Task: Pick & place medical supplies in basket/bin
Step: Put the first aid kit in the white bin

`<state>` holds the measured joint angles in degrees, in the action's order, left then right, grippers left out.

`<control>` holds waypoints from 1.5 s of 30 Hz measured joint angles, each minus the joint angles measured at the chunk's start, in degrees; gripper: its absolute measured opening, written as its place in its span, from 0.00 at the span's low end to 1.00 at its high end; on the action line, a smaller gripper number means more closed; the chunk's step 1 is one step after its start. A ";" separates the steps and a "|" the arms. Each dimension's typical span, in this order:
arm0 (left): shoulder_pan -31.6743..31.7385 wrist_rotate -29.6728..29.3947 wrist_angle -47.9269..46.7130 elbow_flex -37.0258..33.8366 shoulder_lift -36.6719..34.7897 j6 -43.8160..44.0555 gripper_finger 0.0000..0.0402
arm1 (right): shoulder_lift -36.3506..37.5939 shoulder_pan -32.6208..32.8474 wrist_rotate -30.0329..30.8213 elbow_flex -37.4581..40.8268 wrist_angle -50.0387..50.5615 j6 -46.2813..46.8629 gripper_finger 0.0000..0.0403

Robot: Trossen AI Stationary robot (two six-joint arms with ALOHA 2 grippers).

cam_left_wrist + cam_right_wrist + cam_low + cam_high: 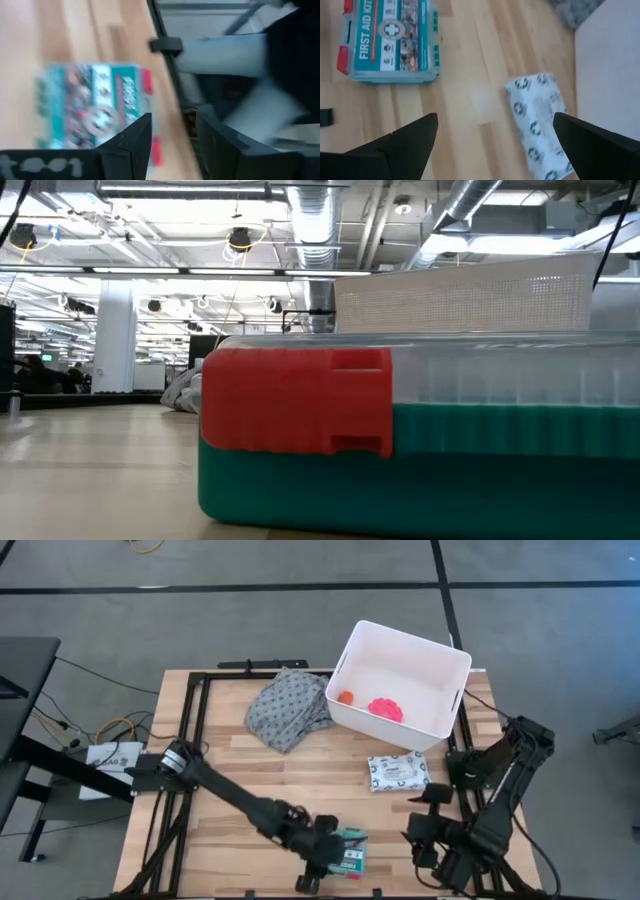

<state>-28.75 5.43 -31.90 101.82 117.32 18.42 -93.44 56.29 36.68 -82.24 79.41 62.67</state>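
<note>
High view shows my left pincer [335,865] at the front edge of the worktop [220,790], just beside the green first-aid box [352,850], its fingers [135,145] apart, with nothing visibly between them. From the left wrist view the box lies flat on the wood just ahead of my fingertips; I cannot tell whether they touch it. My right pincer [425,840] waits near the front right corner, spread wide and holding nothing. The white patterned soft pack [397,772] lies between that pincer and the white tub [455,705], which stands at the back right corner. Inside the tub rest the pink round disc [385,709] and the orange tube [345,697]. A grey dotted cloth [288,708] lies bunched against the tub's left wall.
</note>
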 joint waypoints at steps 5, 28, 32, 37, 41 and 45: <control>-3.82 -13.49 1.91 -0.09 1.73 -4.28 0.35 | 0.15 -0.15 2.45 -0.02 -0.12 -3.96 0.97; -5.26 -11.75 7.80 0.90 12.81 2.04 0.35 | 0.15 -0.50 2.41 -0.04 -0.43 -4.23 0.97; -5.35 -13.44 7.60 0.87 12.79 1.12 0.35 | 0.15 -0.50 2.41 -0.04 -0.48 -4.23 0.97; -3.88 -15.24 2.09 0.98 12.45 1.72 0.35 | 0.15 -0.50 2.41 -0.04 -0.57 -4.23 0.97; -1.85 -18.17 -0.49 1.02 12.41 0.68 0.35 | 0.15 -0.50 2.41 -0.04 -0.57 -4.23 0.97; -0.11 -18.54 -0.77 0.94 12.46 -0.77 0.35 | 0.15 -0.50 2.41 -0.04 -0.57 -4.23 0.97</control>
<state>-28.86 -13.11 -32.67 102.76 129.78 17.65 -93.30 55.79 39.09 -82.28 78.85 58.44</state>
